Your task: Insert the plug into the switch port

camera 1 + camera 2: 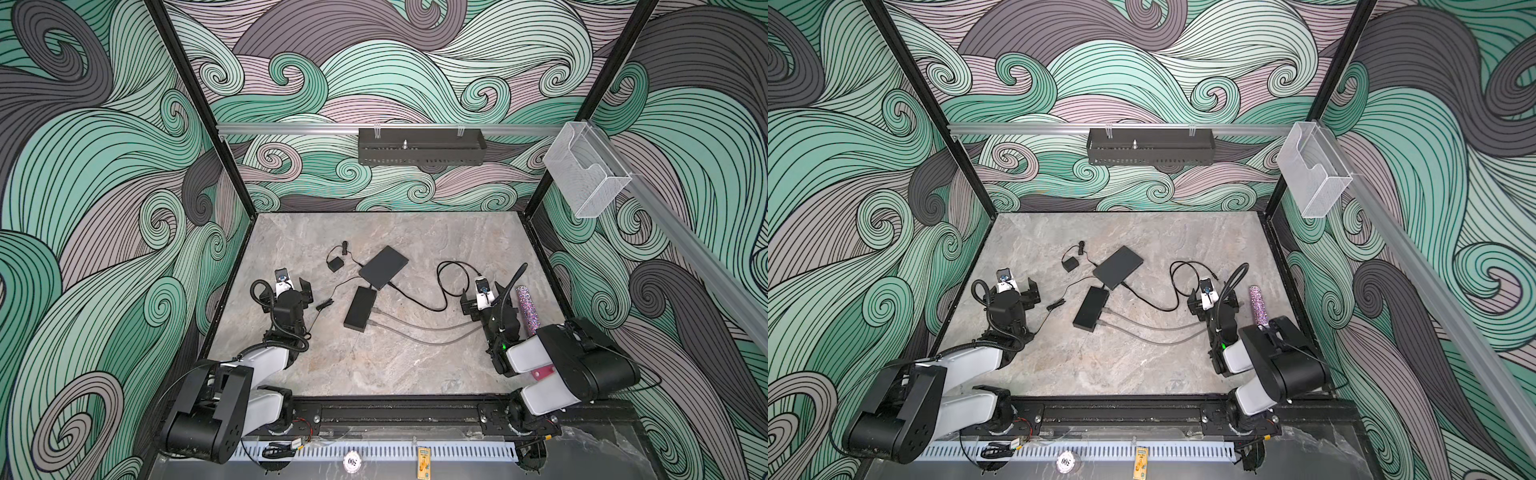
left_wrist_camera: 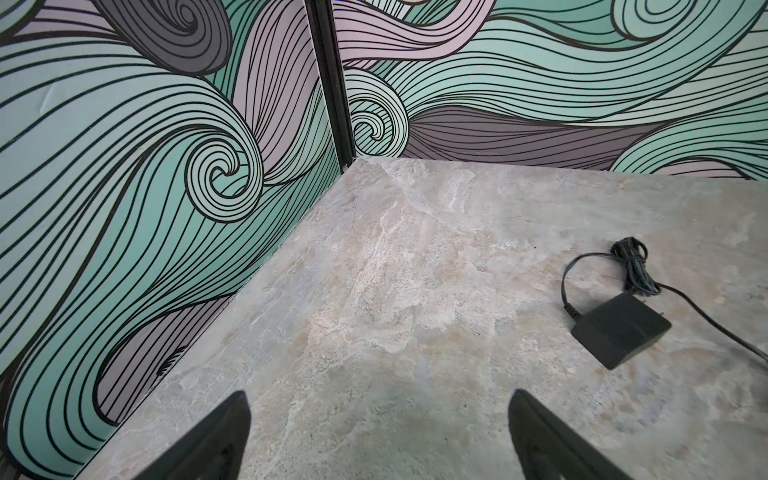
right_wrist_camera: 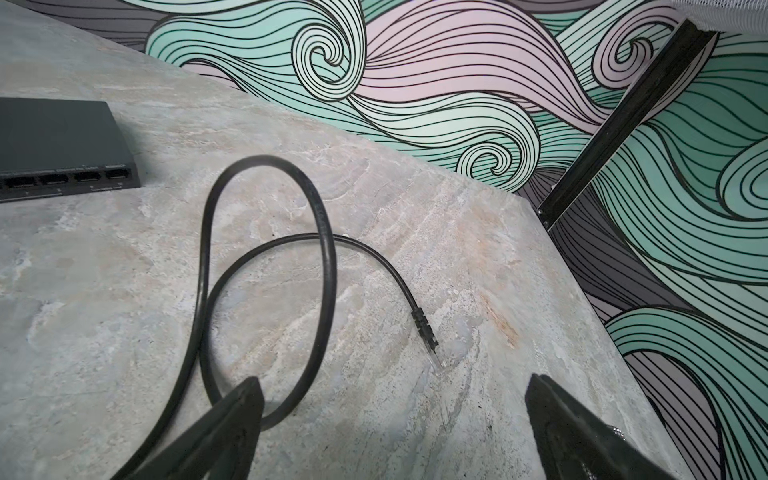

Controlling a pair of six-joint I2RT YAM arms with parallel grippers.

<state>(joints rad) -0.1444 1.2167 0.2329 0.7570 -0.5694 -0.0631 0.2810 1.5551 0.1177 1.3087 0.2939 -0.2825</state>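
My hands are both spread wide and empty: the left hand [image 2: 376,399] is over bare surface [image 2: 415,270], the right hand [image 3: 390,382] by a looped black cable [image 3: 328,249]. The small black plug [image 1: 323,306] lies just ahead of my right hand, away from the narrow black switch [image 1: 360,308], not touching it. I can't make out its port.

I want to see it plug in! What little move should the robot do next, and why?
Probably ease the open right gripper down toward the plug: it lies loose just ahead of the spread jaws, and nothing is held yet.
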